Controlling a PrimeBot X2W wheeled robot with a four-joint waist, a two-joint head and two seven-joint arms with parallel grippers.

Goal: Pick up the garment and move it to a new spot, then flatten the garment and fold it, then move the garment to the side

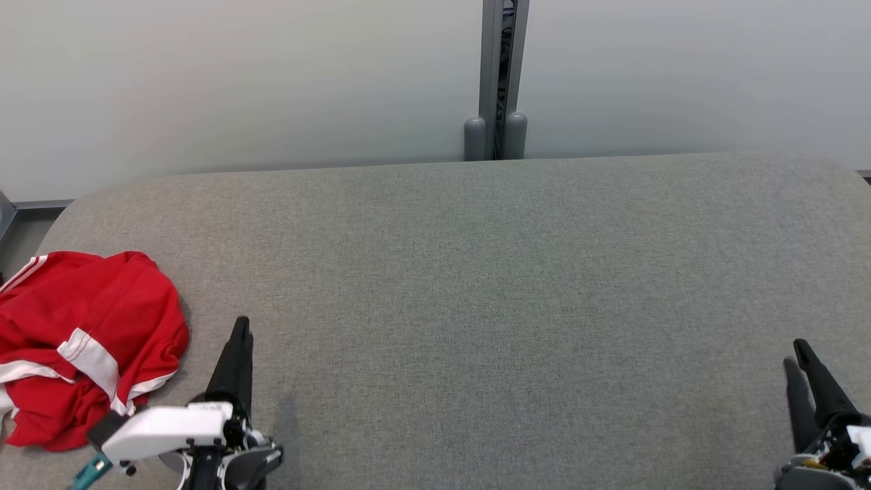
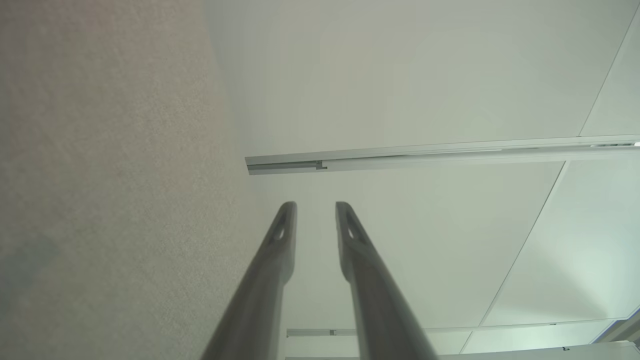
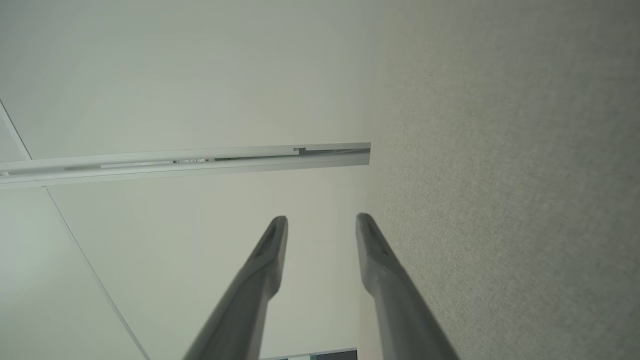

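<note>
Crumpled red garment [image 1: 102, 299] with white stripes, heaped at the left edge of the grey desk [image 1: 476, 286], left gripper [image 1: 239, 327] just beside it, right gripper [image 1: 795, 355] well apart, both jaws narrowly parted, empty.

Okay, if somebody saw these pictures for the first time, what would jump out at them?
The crumpled red garment with white stripes, lying at the left end of the grey padded table, stands out at once. The left hand sits just to its right, the right hand far off at the other end, both open and holding nothing.
</note>
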